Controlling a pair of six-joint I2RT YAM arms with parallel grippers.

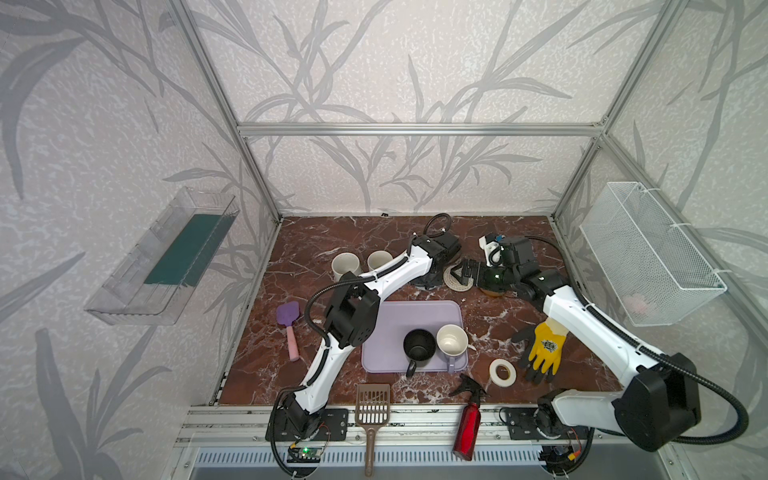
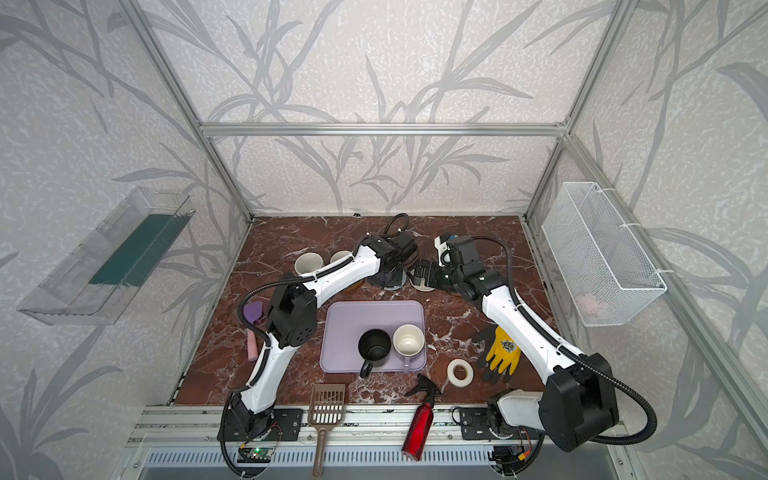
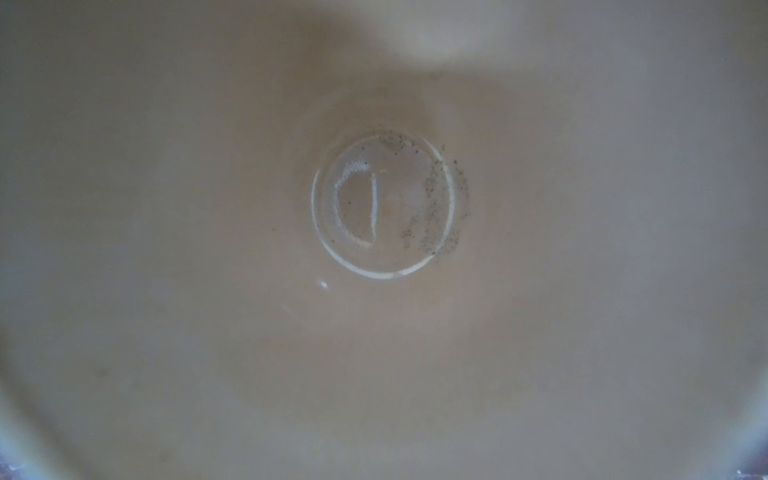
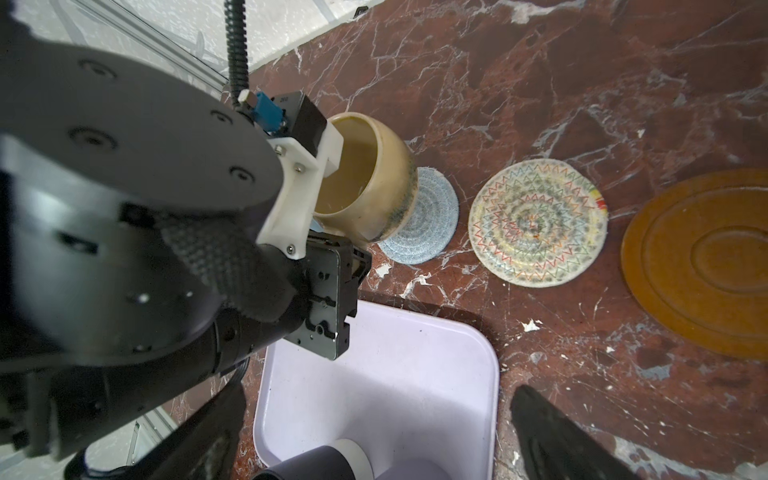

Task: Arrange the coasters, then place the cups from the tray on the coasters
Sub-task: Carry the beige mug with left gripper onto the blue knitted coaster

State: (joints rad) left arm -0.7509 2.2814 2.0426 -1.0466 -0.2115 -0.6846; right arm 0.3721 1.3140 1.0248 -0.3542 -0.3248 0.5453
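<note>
No legible text; yellow glove [image 1: 544, 347] emblem unreadable.

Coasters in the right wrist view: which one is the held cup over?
The grey-blue woven coaster: the left gripper holds the tilted cream-yellow cup over its edge. The cream zigzag coaster and amber coaster are bare.

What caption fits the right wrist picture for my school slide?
Left gripper holding a squat cream-yellow cup tilted over a grey-blue woven round coaster, next to a cream zigzag woven coaster.
</note>
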